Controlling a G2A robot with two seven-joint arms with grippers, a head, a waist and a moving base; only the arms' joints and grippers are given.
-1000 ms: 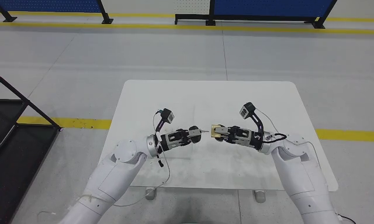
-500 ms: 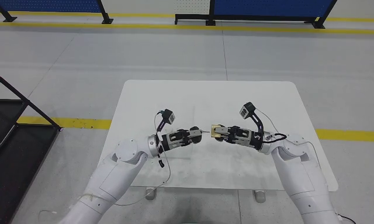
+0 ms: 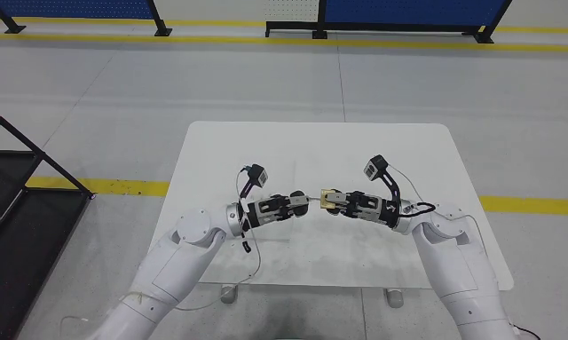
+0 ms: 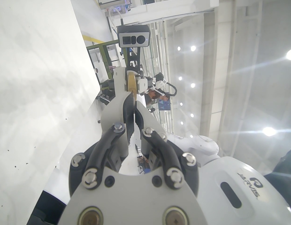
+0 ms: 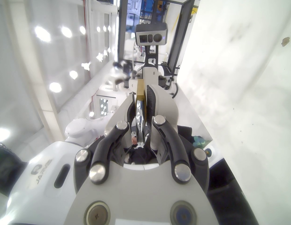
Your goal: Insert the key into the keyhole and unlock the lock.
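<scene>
Both arms hang over the middle of the white table (image 3: 390, 154), facing each other. My right gripper (image 3: 341, 201) is shut on a brass padlock (image 3: 328, 197), whose edge sticks out past the fingertips (image 5: 139, 89). My left gripper (image 3: 304, 201) is shut on the small key (image 3: 313, 200), a thin blade aimed at the lock. From the left wrist the closed fingers (image 4: 129, 108) line up with the brass lock (image 4: 130, 84) straight ahead. The key tip reaches the lock's face; whether it sits inside the keyhole is hidden.
Bare table surface lies on every side of the grippers. A black frame (image 3: 27, 189) stands off the table's left edge, and blue panels (image 3: 408, 3) stand far behind it.
My left arm has shifted slightly to the right, bringing the key closer to the lock. The right arm and the lock have stayed put.
</scene>
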